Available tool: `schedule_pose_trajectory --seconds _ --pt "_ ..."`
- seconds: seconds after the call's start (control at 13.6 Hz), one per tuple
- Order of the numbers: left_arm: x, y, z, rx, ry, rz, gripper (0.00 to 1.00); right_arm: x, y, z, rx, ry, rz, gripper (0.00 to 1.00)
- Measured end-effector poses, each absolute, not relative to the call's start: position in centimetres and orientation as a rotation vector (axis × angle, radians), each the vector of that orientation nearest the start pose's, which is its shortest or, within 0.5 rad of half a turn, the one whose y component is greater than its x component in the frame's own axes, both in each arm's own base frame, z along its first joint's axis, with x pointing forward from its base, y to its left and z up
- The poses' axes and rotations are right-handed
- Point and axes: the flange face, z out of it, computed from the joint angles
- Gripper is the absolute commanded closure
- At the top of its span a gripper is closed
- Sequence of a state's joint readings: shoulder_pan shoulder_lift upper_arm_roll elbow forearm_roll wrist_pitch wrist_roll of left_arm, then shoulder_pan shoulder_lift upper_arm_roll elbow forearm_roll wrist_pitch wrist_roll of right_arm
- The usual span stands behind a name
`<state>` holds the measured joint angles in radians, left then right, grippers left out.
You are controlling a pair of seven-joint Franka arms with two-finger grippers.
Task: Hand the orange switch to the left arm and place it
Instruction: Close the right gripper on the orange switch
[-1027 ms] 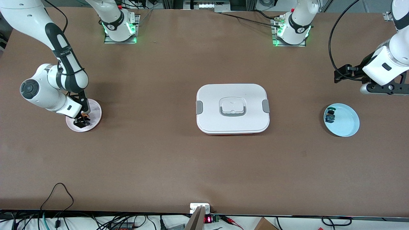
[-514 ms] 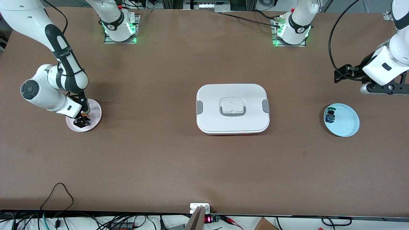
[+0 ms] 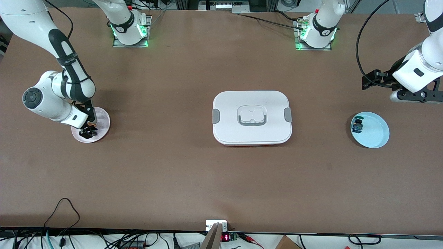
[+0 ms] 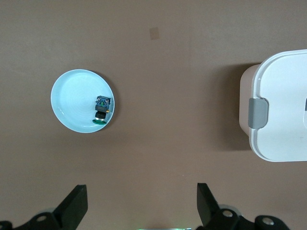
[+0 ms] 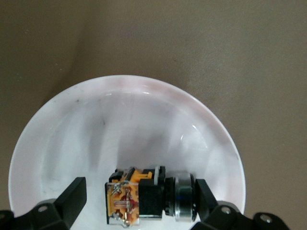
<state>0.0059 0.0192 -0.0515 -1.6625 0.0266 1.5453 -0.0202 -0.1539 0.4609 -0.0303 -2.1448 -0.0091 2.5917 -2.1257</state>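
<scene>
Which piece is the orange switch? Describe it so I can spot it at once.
From the big white lidded box mid-table, look toward the right arm's end for the pale pink round plate. The tiny black-and-orange switch lies on it; the other switch, blue and green, sits on a light-blue plate.

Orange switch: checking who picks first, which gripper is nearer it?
Right. The right gripper straddles the orange switch open; the left gripper waits over bare table.
</scene>
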Motion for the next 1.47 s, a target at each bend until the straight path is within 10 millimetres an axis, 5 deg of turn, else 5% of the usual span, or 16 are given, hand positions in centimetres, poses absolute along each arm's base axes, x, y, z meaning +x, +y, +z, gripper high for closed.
schedule_pose_trajectory --seconds 0.66,0.95,1.17,1.47 --pt "55.15 -2.17 56.89 -3.104 0.04 0.211 0.0 55.8 -10.77 18.31 1.806 2.582 -0.008 0.0" --pt "55.16 -2.15 56.89 -3.104 0.04 0.211 0.0 55.75 -10.97 18.22 1.849 2.559 0.016 0.33" --pt "55.16 -2.15 56.89 -3.104 0.04 0.211 0.0 55.77 -11.03 18.27 1.85 2.556 0.018 0.72" --pt "55.16 -2.13 56.89 -3.104 0.039 0.211 0.0 55.8 -11.04 18.29 1.848 2.556 0.019 0.99"
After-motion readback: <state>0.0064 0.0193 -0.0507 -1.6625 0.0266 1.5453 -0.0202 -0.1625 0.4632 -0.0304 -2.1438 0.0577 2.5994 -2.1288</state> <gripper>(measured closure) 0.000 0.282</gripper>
